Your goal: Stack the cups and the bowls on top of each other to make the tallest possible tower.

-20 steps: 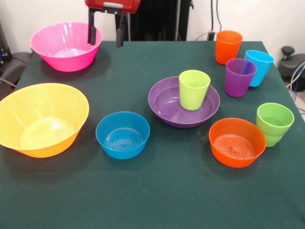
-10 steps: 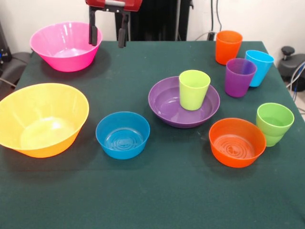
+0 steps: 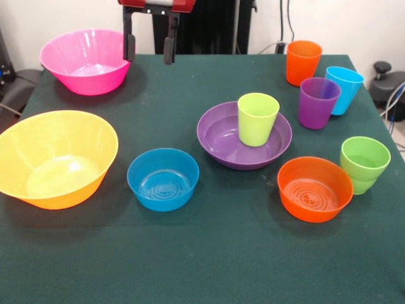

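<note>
So the gripper (image 3: pixel 149 49) is hanging at the table's (image 3: pixel 190 266) far edge, right beside the pink bowl (image 3: pixel 87 60) — fingers spread apart, nothing between them. The lime cup (image 3: pixel 257 118) is sitting upright inside the purple bowl (image 3: pixel 218 136) mid-table. The blue bowl (image 3: pixel 163 179) is sitting alone on the cloth between the yellow bowl (image 3: pixel 56 158) and the purple one — the orange bowl (image 3: pixel 314 189) is resting just beside the green cup (image 3: pixel 365 164).

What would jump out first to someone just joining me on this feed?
The big yellow-orange bowl at the left edge and the pink bowl behind it dominate. Mid-table, a lime-yellow cup stands upright inside the wide purple bowl. The hand hangs open beside the pink bowl, holding nothing.
</note>
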Robot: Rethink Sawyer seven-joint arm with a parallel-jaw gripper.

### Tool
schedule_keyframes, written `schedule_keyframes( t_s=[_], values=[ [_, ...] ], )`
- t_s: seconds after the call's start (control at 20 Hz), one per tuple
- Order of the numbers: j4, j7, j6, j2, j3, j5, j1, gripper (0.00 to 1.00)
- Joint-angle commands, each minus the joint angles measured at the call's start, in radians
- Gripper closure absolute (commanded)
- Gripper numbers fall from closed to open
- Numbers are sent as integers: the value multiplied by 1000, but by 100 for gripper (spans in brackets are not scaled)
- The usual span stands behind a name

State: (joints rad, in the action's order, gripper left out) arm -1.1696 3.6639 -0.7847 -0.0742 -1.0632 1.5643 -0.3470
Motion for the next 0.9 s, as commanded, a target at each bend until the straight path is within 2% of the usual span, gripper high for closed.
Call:
schedule_keyframes(
  t_s=[0.05, 0.2, 0.45, 0.65, 0.9],
  values=[
    [65, 1, 27, -2, 211, -104, 32, 0],
    [54, -31, 60, -8, 213, -126, 32, 0],
    [52, -17, 59, 6, 197, -134, 33, 0],
    [57, -8, 25, 34, 179, -99, 22, 0],
    [69, 72, 3, 95, 124, -34, 2, 0]
  ],
)
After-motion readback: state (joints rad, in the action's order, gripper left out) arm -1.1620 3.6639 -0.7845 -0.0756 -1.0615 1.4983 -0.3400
